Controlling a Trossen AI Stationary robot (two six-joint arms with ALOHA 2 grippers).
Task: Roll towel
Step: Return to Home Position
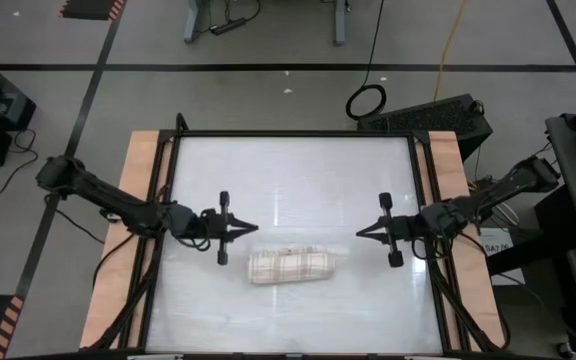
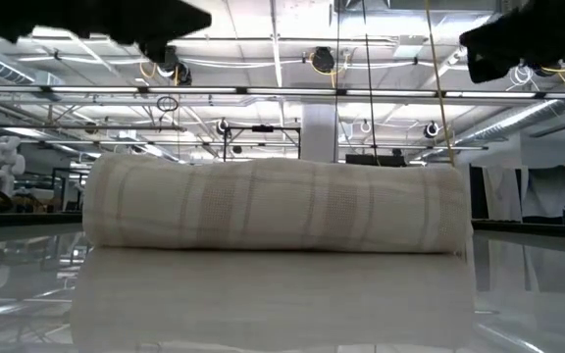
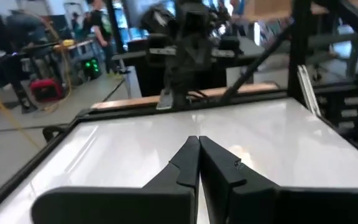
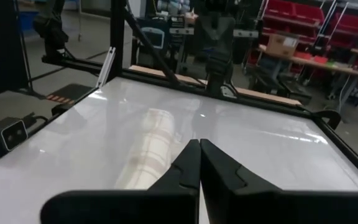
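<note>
The towel (image 1: 290, 266) lies as a tight roll on the table (image 1: 298, 165), its long axis running from arm to arm, set off the line between the two tips toward the table edge that is lower in the high view, touched by neither. The left gripper (image 1: 251, 228) hovers near the roll's left end, jaws pressed together on nothing. The right gripper (image 1: 362, 229), jaws likewise closed and empty, stands slightly farther off beyond the right end, so a straight outward retreat looks clear
</note>
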